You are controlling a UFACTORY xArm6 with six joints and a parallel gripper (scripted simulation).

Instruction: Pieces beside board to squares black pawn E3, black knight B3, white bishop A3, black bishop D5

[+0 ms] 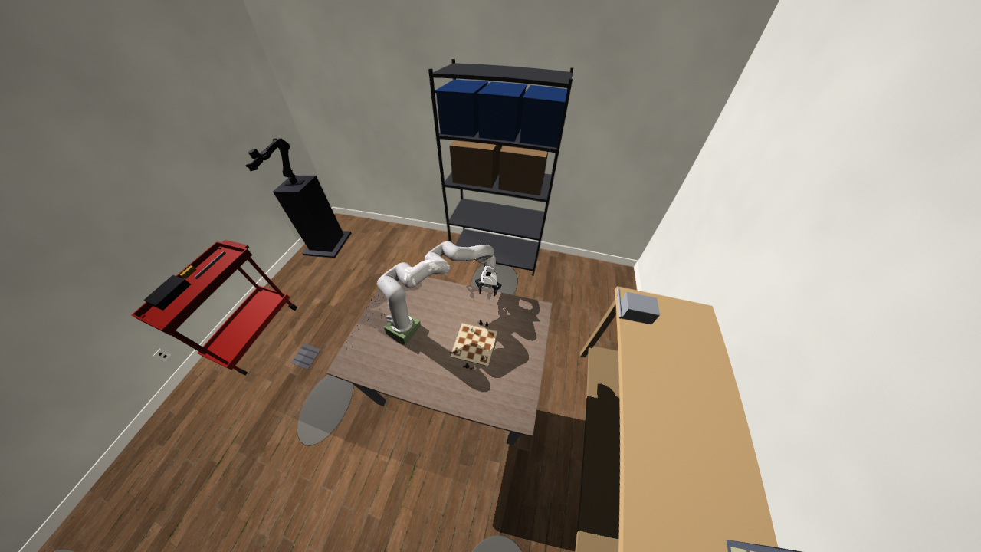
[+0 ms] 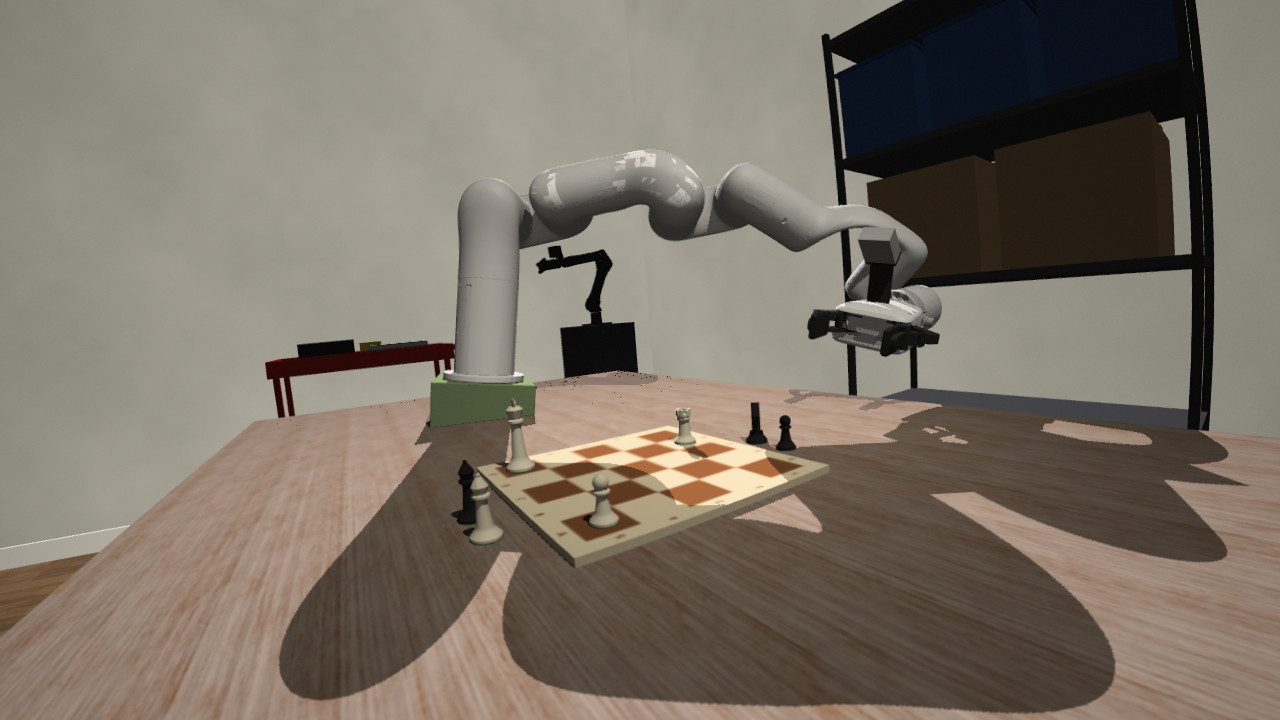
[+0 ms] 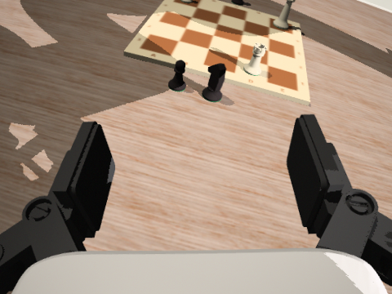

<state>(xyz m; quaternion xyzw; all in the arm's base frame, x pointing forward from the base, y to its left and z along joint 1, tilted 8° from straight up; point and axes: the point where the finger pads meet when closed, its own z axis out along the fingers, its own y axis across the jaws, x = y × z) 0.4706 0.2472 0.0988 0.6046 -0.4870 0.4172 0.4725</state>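
The chessboard [image 1: 466, 355] [image 2: 680, 528] [image 3: 191, 51] lies on the wooden table. A black pawn [image 2: 785, 433] [image 3: 178, 75] and a black knight [image 2: 756, 423] [image 3: 215, 82] stand upright on the table beside one board edge. A white bishop [image 2: 484, 512] and a black bishop [image 2: 465, 492] stand off the opposite edge. On the board stand a white rook [image 2: 683, 426] [image 3: 254, 60], a white pawn [image 2: 601, 501] and a tall white piece [image 2: 516, 438] [image 3: 284, 8]. My gripper [image 1: 487, 288] [image 2: 859, 335] [image 3: 198, 140] is open and empty. It hovers above the table, some way out from the pawn and knight.
The arm's green base [image 2: 481, 398] stands on the table behind the board. A black shelf rack [image 1: 500, 164] [image 2: 1020, 179] with boxes rises behind the table. A red cart [image 1: 205, 302], a black pedestal arm [image 1: 308, 212] and a wooden counter [image 1: 672, 425] stand around the room.
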